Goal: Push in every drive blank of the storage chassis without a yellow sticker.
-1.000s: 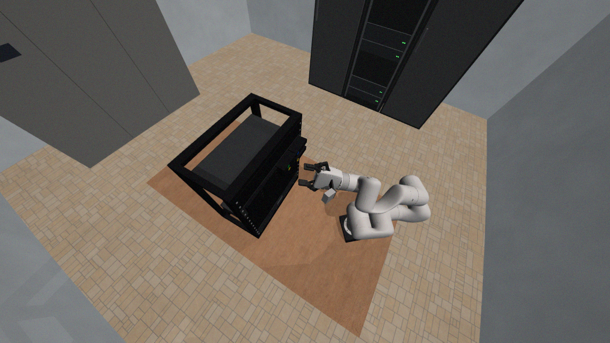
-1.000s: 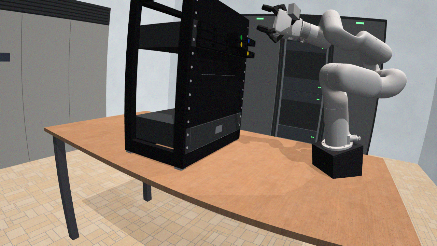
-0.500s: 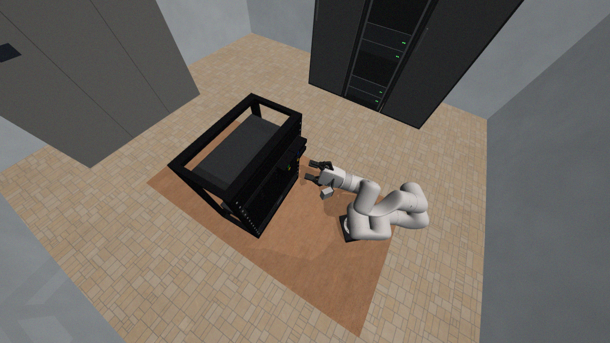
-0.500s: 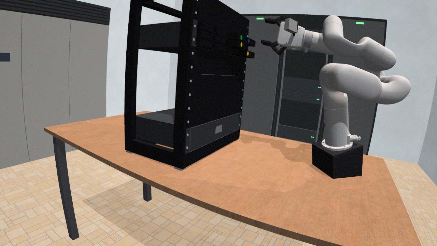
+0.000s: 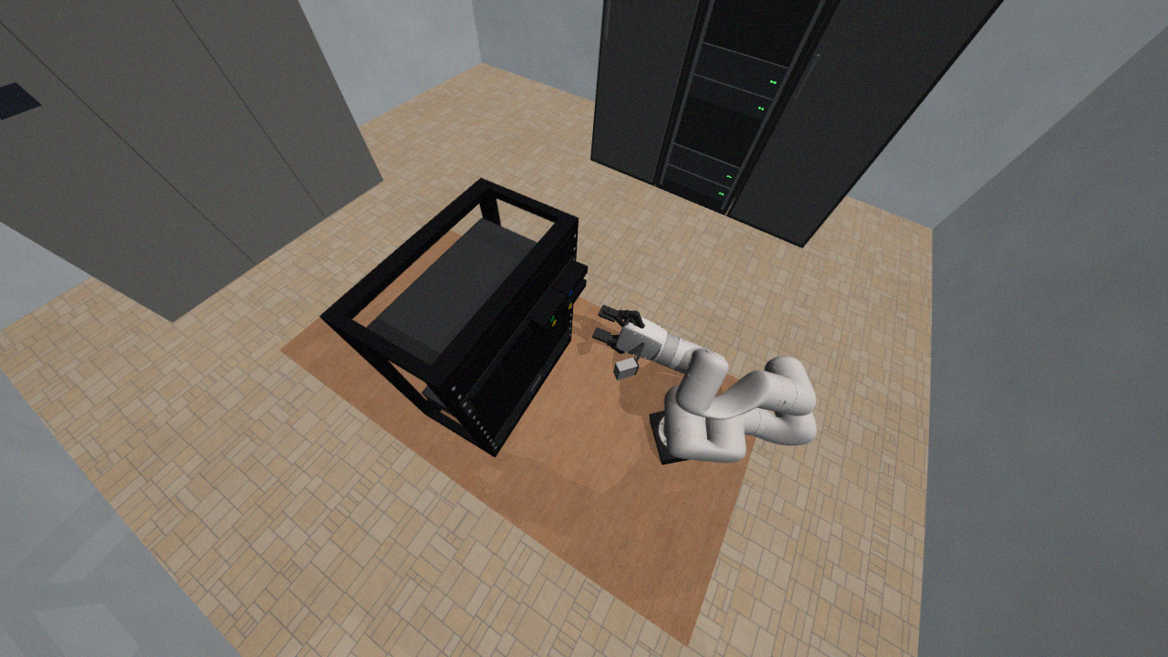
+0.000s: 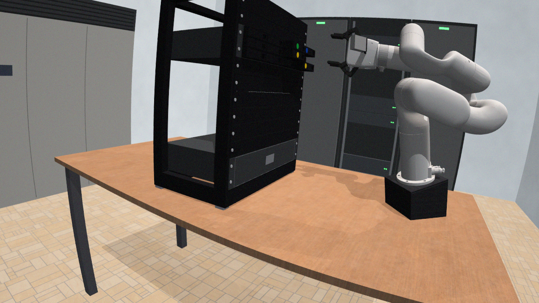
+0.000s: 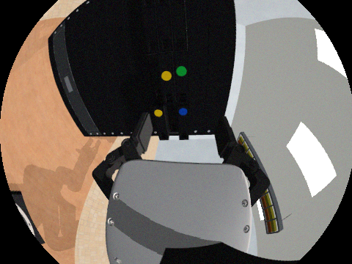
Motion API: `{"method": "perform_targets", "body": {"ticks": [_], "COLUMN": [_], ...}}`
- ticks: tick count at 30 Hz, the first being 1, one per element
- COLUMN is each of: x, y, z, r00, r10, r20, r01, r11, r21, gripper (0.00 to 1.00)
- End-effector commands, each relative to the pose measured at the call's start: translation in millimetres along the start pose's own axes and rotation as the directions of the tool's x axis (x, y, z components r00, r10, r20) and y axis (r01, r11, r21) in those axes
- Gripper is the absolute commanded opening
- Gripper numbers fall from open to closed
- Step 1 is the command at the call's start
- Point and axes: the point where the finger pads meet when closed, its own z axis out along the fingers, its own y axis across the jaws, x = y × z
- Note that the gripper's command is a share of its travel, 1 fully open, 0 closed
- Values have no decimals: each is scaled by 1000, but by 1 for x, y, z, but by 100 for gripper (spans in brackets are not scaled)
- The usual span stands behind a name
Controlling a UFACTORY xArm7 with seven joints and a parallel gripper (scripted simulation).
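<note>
Black drive blanks high in the rack (image 6: 230, 112) front, four of them marked by round stickers: green sticker (image 6: 297, 46) and yellow sticker (image 6: 297, 54) side by side vertically in the exterior view, blue sticker (image 6: 307, 49) and a second yellow one (image 6: 305, 66) further out toward the arm. Blue-stickered blank (image 6: 309, 50) and lower yellow-stickered blank (image 6: 308, 67) standing clearly proud of the front face; how far the other two project hard to judge. Same four dots seen from the wrist camera as yellow (image 7: 166, 75), green (image 7: 181, 72), yellow (image 7: 158, 113) and blue (image 7: 183, 111), framed between the fingers.

Gripper (image 6: 339, 50) spread fully wide, holding nothing, pointed at the rack front at sticker height, apart from it, touching nothing. One fingertip (image 6: 334, 35) above the level of the blue dot, the other (image 6: 331, 63) roughly level with the lower yellow one. From above, gripper (image 5: 610, 323) just beside the rack's front corner, with a gap between.

Rack upright on the wooden table (image 6: 263, 233), a grey panel low on its front. White arm folded back on itself, rising from a black pedestal (image 6: 395, 205) near the table's right end.

Beyond: dark server cabinets (image 6: 377, 112) with small green lights, grey lockers (image 6: 56, 112) at the left, tiled floor
</note>
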Motion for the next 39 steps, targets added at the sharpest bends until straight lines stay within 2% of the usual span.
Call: {"method": "perform_targets", "body": {"ticks": [1, 13, 39], "x": [-6, -19, -25], "y": [-3, -15, -20], "z": [-4, -11, -15], "r00": [1000, 996, 993], "r10": [-15, -53, -69], "r20": [21, 78, 101], "r01": [15, 50, 65], "r11": [1000, 998, 997], "r21": [5, 30, 42], "gripper": [100, 100, 100]}}
